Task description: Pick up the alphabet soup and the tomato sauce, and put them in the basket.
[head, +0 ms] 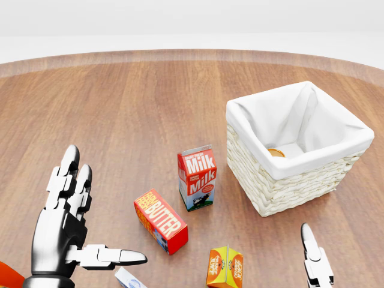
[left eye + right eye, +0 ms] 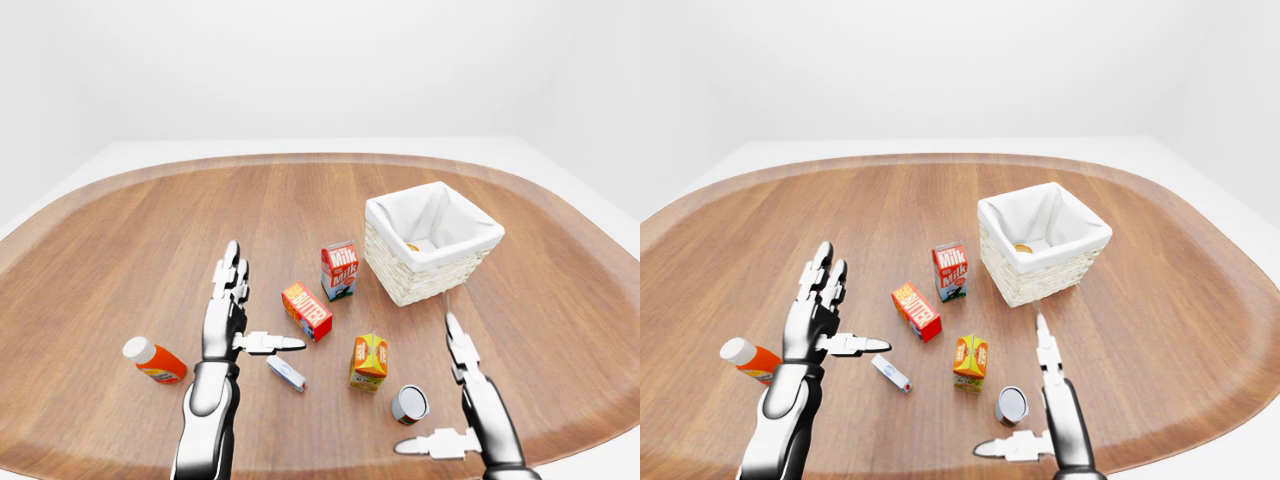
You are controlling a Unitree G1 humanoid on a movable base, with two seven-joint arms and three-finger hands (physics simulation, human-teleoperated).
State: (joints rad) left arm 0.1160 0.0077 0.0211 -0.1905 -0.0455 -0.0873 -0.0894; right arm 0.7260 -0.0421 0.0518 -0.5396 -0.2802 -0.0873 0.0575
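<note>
Two cans are wanted in the basket point(image 2: 432, 262), and one seems to be there already: a round tan-orange top point(image 1: 276, 153) shows low inside the white liner, though the pictures do not let me read which can it is. The other can point(image 2: 409, 404) lies on its side on the wooden table point(image 2: 150, 230), at the lower middle-right of the left-eye view, its pale end turned toward the camera. So I judge the task about half done; this can has yet to be grasped, lifted and dropped into the basket, which sits well apart from it toward the upper right.

Neither hand holds anything. The right hand point(image 2: 460, 400) hangs at the bottom right of the left-eye view, fingers spread wide: one long finger point(image 2: 456, 340) points up the frame, the thumb reaches leftward along the bottom edge. The can lies just beside this hand, to its left, between the upright finger and the thumb but not touching either as far as I can tell.

At the left, the left hand point(image 2: 232, 318) stands raised, fingers apart, thumb pointing right toward the butter box point(image 2: 307, 311). Near it lie a small white-blue packet point(image 2: 286, 374) and an orange bottle point(image 2: 153, 360). Milk carton point(image 2: 339, 270) and orange juice carton point(image 2: 369, 361) stand between the hands.
</note>
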